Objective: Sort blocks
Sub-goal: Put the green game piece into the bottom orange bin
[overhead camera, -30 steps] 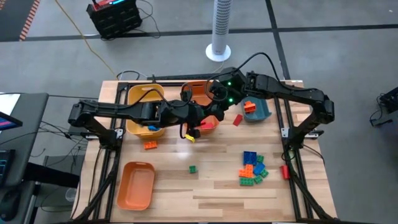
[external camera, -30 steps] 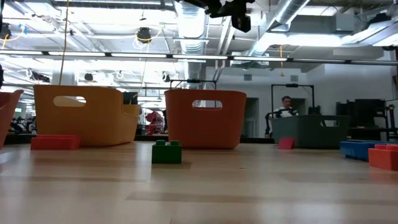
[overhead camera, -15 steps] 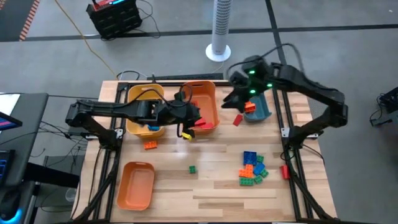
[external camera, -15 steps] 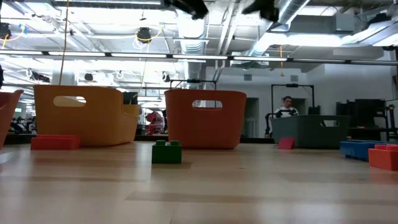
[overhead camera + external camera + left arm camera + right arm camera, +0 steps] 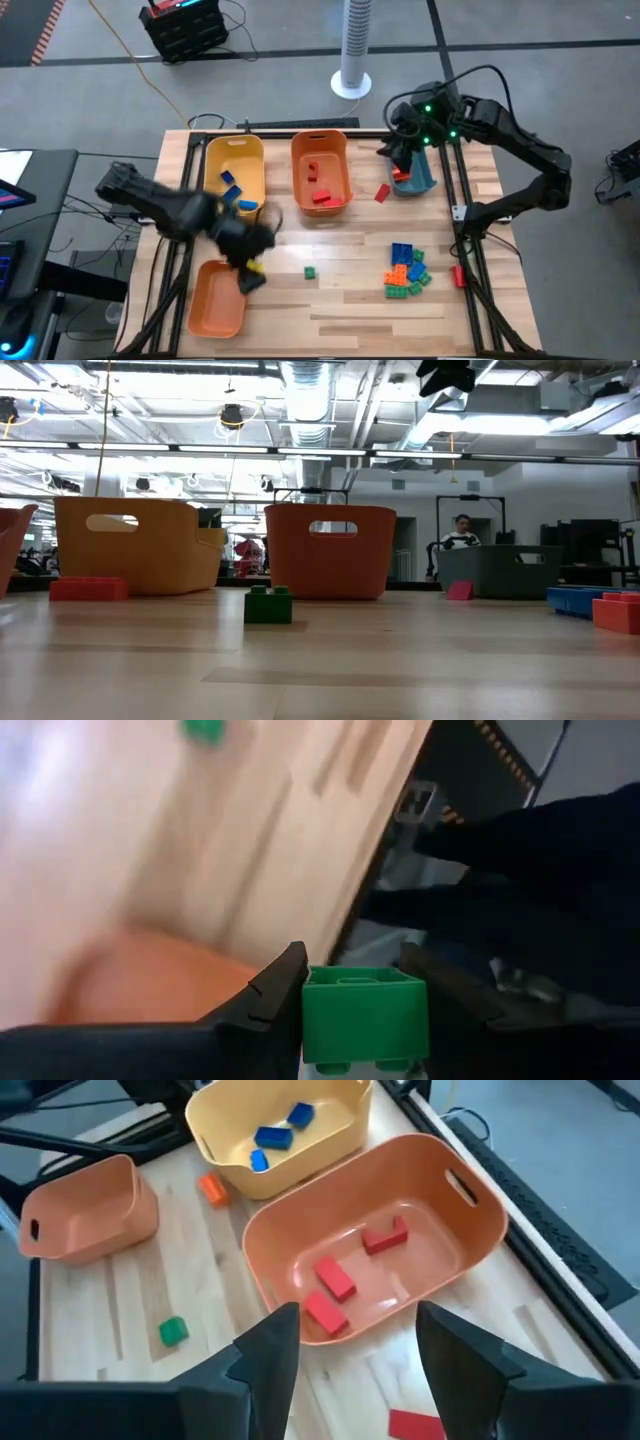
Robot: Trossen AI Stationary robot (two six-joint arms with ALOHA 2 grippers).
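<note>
The left gripper clamps a small green studded plastic brick squarely between its jaws, while the right gripper hangs open and empty.

Four bins stand on the worktop: one yellow bin, two orange bins, one teal bin. Three red blocks lie in one orange bin, three blue blocks in the yellow.
</note>
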